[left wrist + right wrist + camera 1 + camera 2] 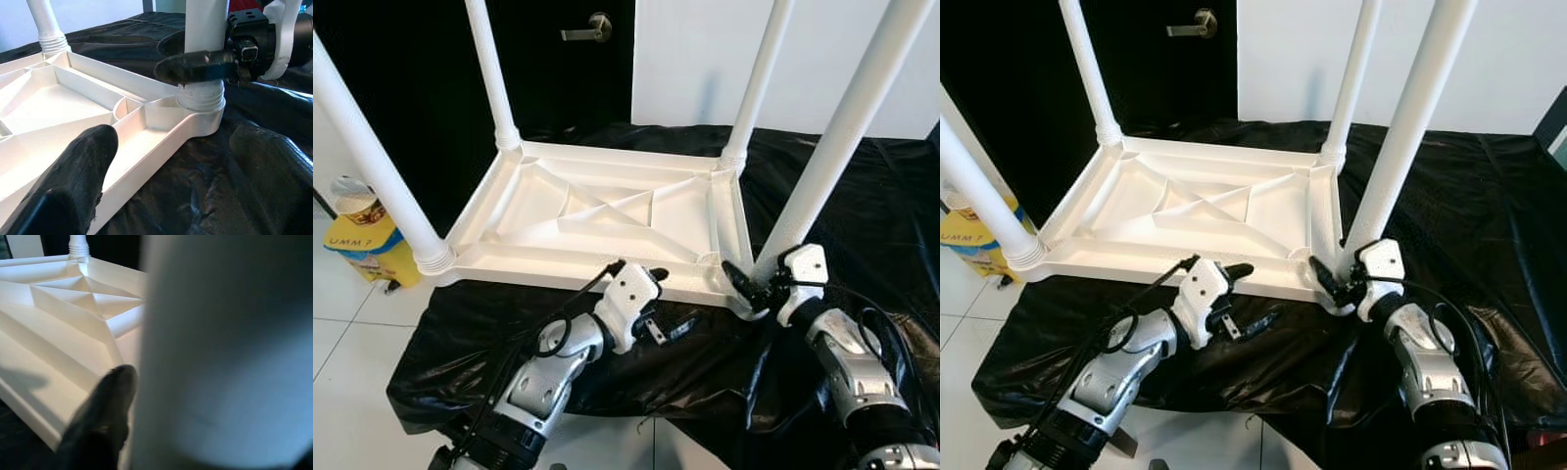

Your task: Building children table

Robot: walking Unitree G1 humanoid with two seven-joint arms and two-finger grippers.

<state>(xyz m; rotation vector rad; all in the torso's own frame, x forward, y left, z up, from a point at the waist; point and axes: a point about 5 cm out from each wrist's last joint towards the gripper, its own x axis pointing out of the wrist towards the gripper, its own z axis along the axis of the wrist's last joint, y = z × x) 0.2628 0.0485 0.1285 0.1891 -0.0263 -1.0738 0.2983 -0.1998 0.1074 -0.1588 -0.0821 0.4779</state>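
Note:
A white plastic children's table [558, 266] lies upside down on a black sheet, its ribbed underside facing up. All its legs stand upright, two at the back and two in front. My right gripper [756, 287] is shut on the near right leg [847, 127] just above its socket; one black finger [195, 67] crosses the leg's base. My left gripper [668, 302] is open at the table's front rim, beside that corner. Its upper finger [656, 274] rests by the rim and its lower finger [680, 328] lies over the sheet. The leg [225, 357] looms close in the right wrist view.
The black plastic sheet [862, 215] covers a low surface, with white tiled floor [352, 323] to the left and front. A yellow container [367, 245] stands on the floor at left. A dark door with a handle [587, 29] and a white wall are behind.

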